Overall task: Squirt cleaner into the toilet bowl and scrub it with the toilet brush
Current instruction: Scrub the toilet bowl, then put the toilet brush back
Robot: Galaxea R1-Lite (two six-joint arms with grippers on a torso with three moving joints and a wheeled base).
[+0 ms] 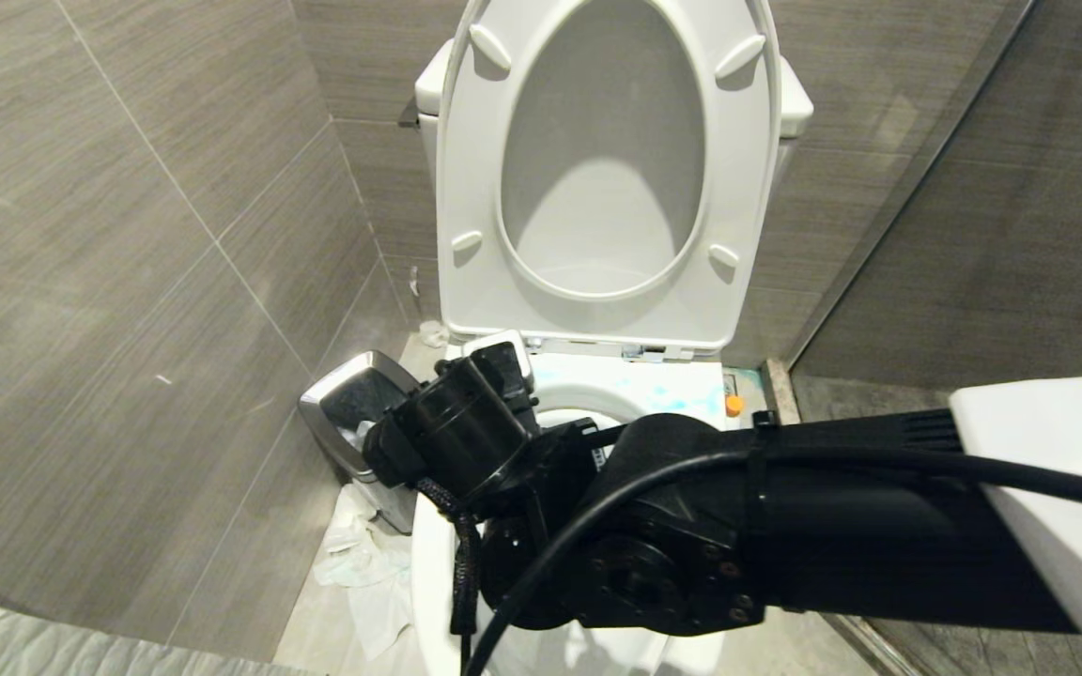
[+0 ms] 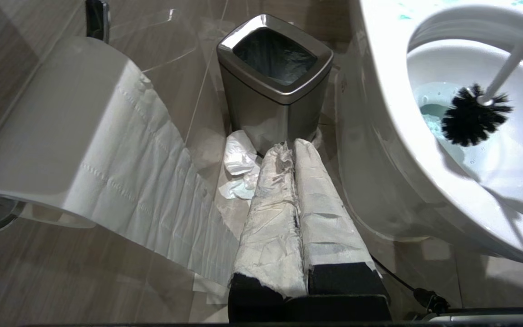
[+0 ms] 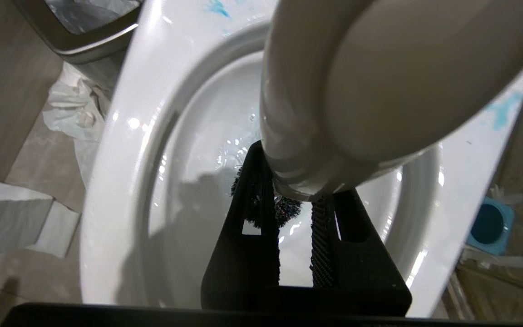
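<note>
No brand, label or legible writing shows anywhere in the tiled cubicle. The toilet bowl [image 2: 379,136], a glossy white ceramic basin with a broad flat rim, holds water tinted pale turquoise by the cleaner [image 2: 431,119], and blue smears of it mark the rim at the back of the bowl and on one side. The seat and lid [image 1: 597,169] stand raised against the cistern. The toilet brush [image 2: 475,113] is inside the bowl: its bushy black bristle head sits over the tinted water near the basin wall, and its slim white handle slants up and out across the rim. The right gripper [image 3: 294,204] hangs over the bowl, its black ribbed fingers [image 3: 320,245] clamped on that handle close to its rounded end. The right arm [image 1: 691,526] reaches across the front of the bowl in the head view. The left gripper [image 2: 294,150] points at the floor beside the toilet, its paper-wrapped fingers pressed together with nothing between them. Just beyond it stands a small square steel bin [image 2: 275,91] with a dark liner, and crumpled tissue [image 2: 239,163] lies at its foot. A toilet roll [image 2: 61,131] trails a long sheet downward. A blue brush holder [image 3: 488,225] sits on the floor on the bowl's far side.
</note>
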